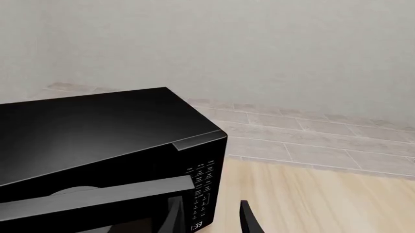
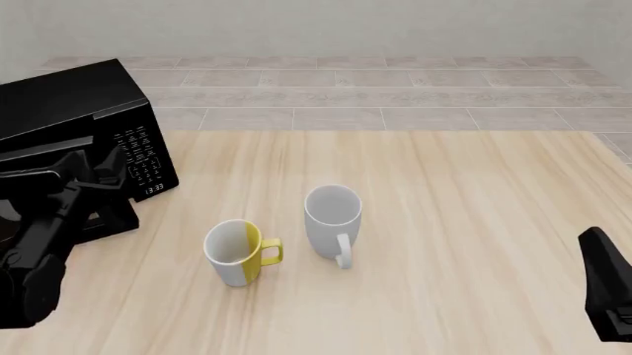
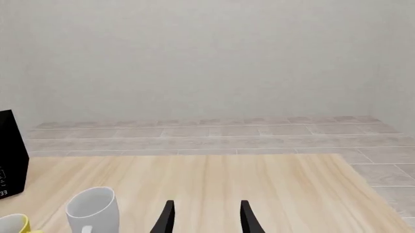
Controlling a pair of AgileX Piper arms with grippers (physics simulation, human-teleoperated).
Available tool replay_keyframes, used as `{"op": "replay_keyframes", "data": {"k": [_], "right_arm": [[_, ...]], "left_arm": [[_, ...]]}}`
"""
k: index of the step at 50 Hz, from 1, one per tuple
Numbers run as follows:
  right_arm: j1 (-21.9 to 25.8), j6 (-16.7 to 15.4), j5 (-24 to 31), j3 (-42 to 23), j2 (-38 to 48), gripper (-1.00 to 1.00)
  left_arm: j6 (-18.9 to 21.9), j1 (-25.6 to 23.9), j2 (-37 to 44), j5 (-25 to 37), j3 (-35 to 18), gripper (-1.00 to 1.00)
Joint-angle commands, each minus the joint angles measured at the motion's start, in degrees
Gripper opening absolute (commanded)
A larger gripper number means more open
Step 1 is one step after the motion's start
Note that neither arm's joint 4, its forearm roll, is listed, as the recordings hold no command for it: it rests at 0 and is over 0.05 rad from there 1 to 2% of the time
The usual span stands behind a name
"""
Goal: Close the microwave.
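The microwave (image 2: 69, 111) is a large glossy black box at the table's far left, with a white-marked button panel (image 2: 145, 157) and a small display. In the left wrist view its door (image 1: 97, 196) stands ajar, the top edge showing as a grey strip in front of the body (image 1: 97, 126). My left gripper (image 1: 209, 221) is open and empty, right at the door's free edge by the button panel. In the front view the left arm (image 2: 59, 214) covers the microwave's front. My right gripper (image 3: 206, 218) is open and empty, low at the right (image 2: 604, 292), far from the microwave.
A yellow-and-white mug (image 2: 237, 253) and a pale grey mug (image 2: 332, 218) stand upright near the table's middle, right of the microwave. The wooden table (image 2: 464, 207) ends at a tiled strip (image 2: 395, 96) before the back wall.
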Motion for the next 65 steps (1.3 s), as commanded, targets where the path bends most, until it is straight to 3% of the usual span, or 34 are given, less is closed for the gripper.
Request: {"op": "replay_keyframes", "data": {"k": [1,65], "right_arm": [[0.23,-0.05,0.22,-0.31,0.0,1.0],[-0.18,0.73,-0.73,0.44,0.0,1.0]], "left_arm": [[0.34,1.7,3.69,13.82,0.78,1.0],[-0.56,2.93,6.7,16.41,-3.11,1.0]]}}
